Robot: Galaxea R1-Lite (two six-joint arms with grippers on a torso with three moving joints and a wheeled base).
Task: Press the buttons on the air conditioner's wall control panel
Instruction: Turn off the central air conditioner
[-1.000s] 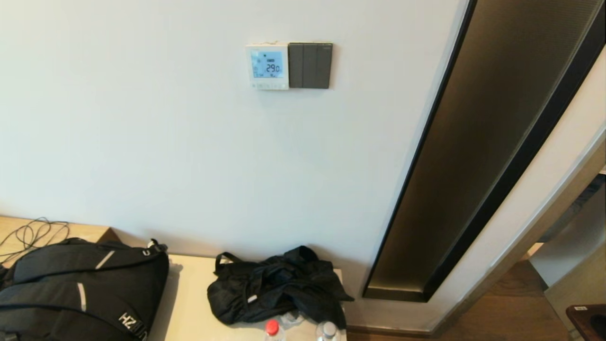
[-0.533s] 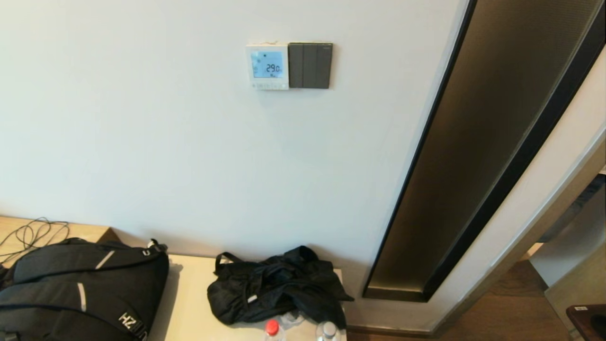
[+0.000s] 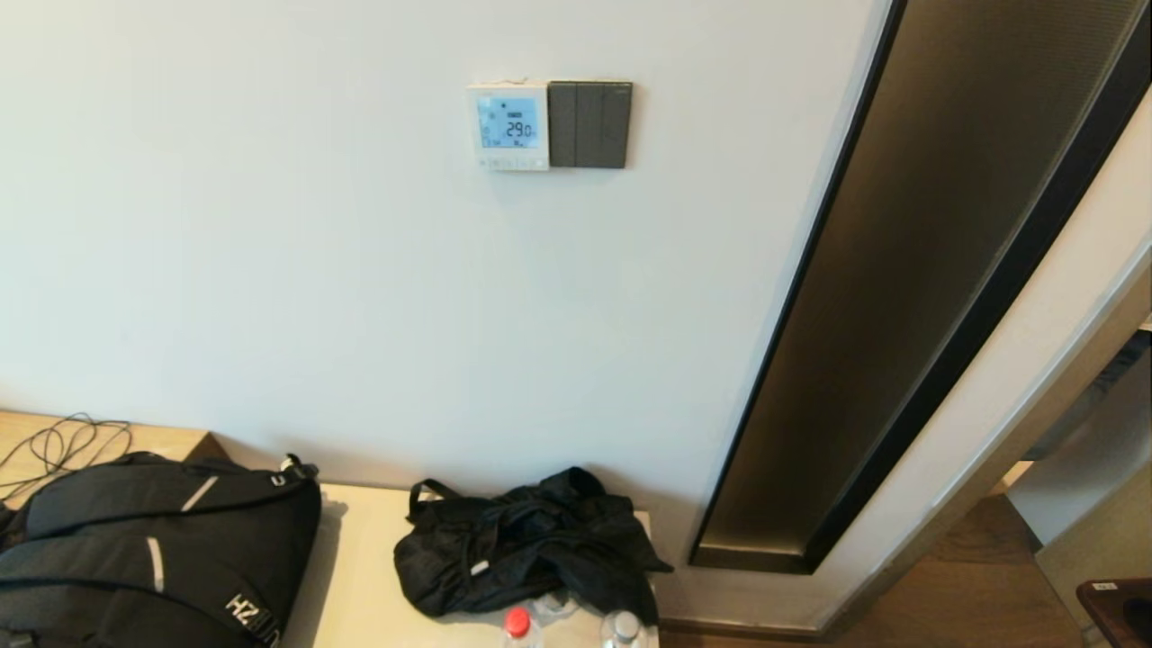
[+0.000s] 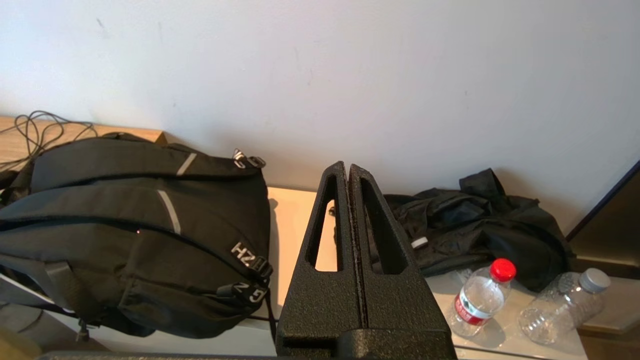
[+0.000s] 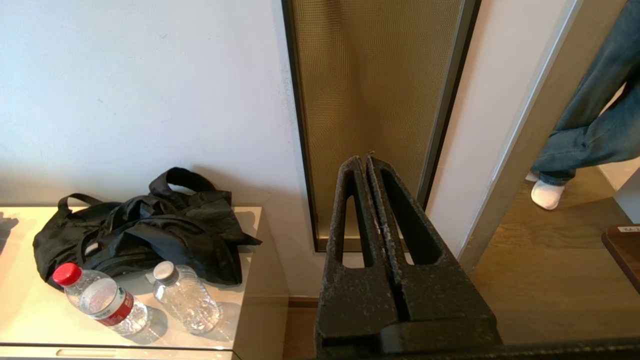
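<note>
The white air conditioner control panel [image 3: 508,127] hangs high on the wall, its blue screen lit and reading 29.0, with a row of small buttons [image 3: 512,164] along its lower edge. Neither arm shows in the head view. My left gripper [image 4: 348,169] is shut and empty, held low over the cabinet, pointing at the bare wall far below the panel. My right gripper [image 5: 364,162] is shut and empty, held low and pointing at the gold mesh wall strip. The panel is out of both wrist views.
A dark grey three-key light switch [image 3: 589,124] adjoins the panel's right side. A black backpack [image 3: 153,549], a black crumpled bag [image 3: 526,540] and two plastic bottles [image 5: 107,300] lie on the low cabinet [image 3: 360,576]. A gold mesh strip [image 3: 909,270] runs down the wall on the right. A person's legs [image 5: 590,125] stand in the doorway.
Only small marks on the panel's lit screen flicker between frames. Nothing else has moved.
</note>
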